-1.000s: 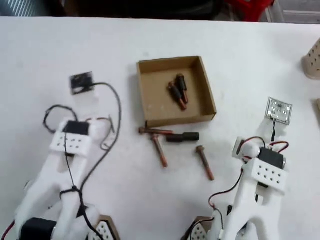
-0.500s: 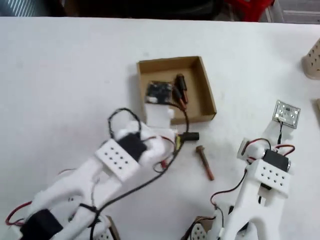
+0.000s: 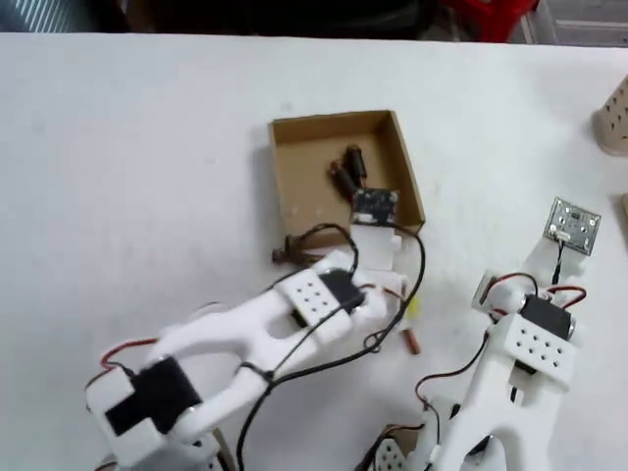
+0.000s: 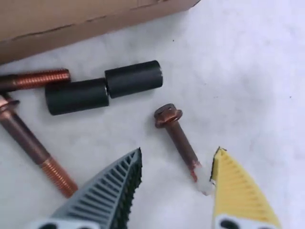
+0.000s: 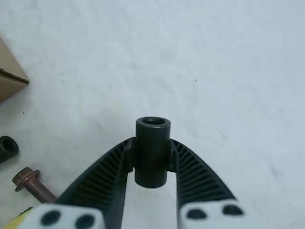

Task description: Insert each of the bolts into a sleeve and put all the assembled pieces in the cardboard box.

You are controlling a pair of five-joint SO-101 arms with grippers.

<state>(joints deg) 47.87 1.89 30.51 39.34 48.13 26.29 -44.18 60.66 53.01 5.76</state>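
The cardboard box holds a few dark assembled pieces. In front of it lie copper bolts and two black sleeves end to end. My left gripper is open and low over the table, its grey and yellow fingers on either side of a short bolt; the yellow finger is close to the threaded end. Two more bolts lie beside the sleeves. My right gripper is shut on a black sleeve, held upright above bare table.
The left arm stretches across the table's middle and hides most of the loose parts from above; a bolt end and a bolt tip stick out. The right arm stands at the right front. A beige perforated block sits at the right edge.
The left arm has swung from the left side of the table to the bolts in front of the box. The right arm has shifted slightly right.
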